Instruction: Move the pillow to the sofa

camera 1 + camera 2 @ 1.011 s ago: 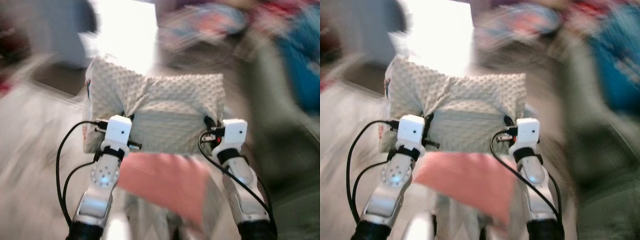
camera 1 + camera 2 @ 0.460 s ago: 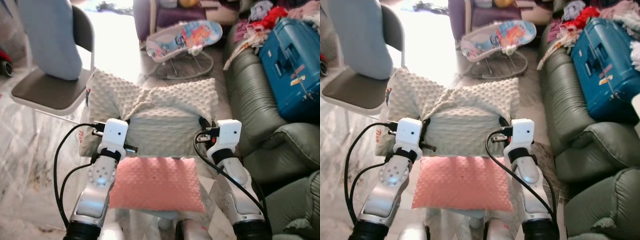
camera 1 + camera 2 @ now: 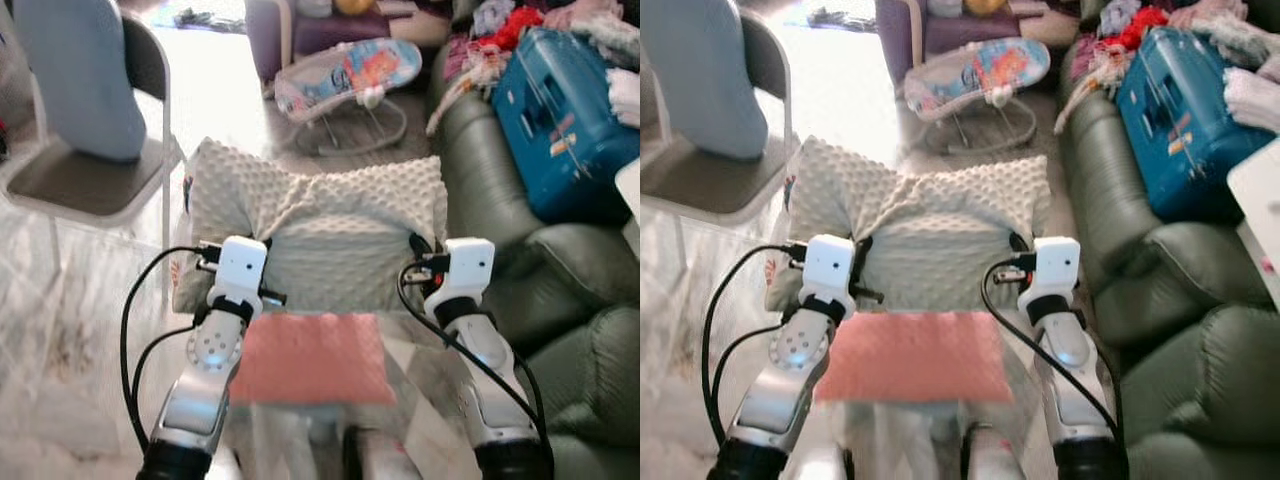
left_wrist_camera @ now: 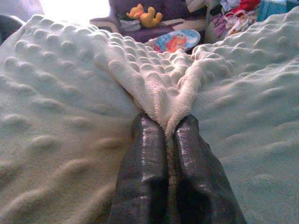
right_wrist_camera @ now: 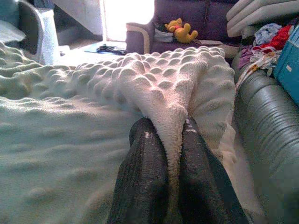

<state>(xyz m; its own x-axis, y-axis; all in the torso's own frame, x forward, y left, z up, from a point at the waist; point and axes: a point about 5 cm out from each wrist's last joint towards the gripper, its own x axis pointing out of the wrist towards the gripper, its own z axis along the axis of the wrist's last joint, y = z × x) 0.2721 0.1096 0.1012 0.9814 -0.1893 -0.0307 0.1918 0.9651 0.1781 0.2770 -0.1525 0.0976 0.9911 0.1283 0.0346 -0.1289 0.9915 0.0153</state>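
Note:
I hold a cream, bobbled pillow [image 3: 320,235] up in front of me with both arms. My left gripper [image 4: 168,140] is shut on a pinched fold of its fabric near its left side, and my right gripper [image 5: 170,135] is shut on a fold near its right side. A pink cushion-like pad [image 3: 312,358] shows just below the pillow, between my forearms. The green leather sofa [image 3: 480,170] runs along my right, its near arm [image 3: 580,260] beside my right wrist.
A grey chair [image 3: 85,175] with a blue cover [image 3: 75,75] stands at my left. A baby bouncer [image 3: 345,85] sits on the floor ahead. A blue suitcase [image 3: 565,110] and piled clothes [image 3: 500,25] lie on the sofa. A purple couch [image 5: 187,23] holds a yellow toy [image 5: 180,29].
The view has swung and sharpened from blur, then shifted a little as I move. The sofa and suitcase sit nearer. Both grippers keep their hold on the pillow.

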